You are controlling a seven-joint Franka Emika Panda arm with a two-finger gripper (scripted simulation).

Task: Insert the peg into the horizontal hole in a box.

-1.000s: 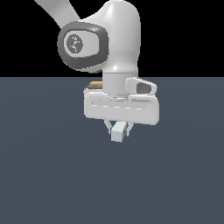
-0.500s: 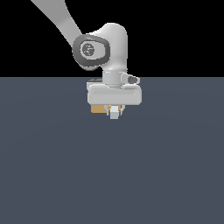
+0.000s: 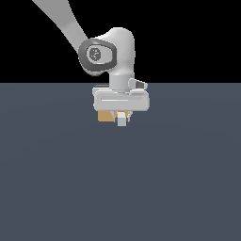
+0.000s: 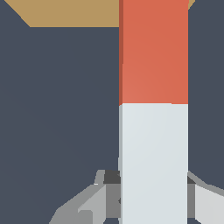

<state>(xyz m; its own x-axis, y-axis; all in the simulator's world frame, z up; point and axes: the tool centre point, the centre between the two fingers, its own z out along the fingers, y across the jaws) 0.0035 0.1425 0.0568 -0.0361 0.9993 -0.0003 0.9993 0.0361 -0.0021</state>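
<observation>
Exterior view: the arm reaches down from the upper left of the exterior view, and the gripper hangs low over the dark grey-blue floor. Only the pale end face of the peg shows under the hand, with a thin sliver of orange just above it. The box appears as a tan patch behind the gripper, mostly covered by the hand; the hole is not visible from here.

Wrist view: the peg fills the frame lengthwise, a square-sided bar, pale grey-white on the half nearer the hand and orange on the far half. The two fingers press against opposite sides of the pale half, closed onto it. The orange end reaches the tan box, seen as a flat band at the frame's edge; whether the tip touches or enters it cannot be told. The hole is hidden here as well.
</observation>
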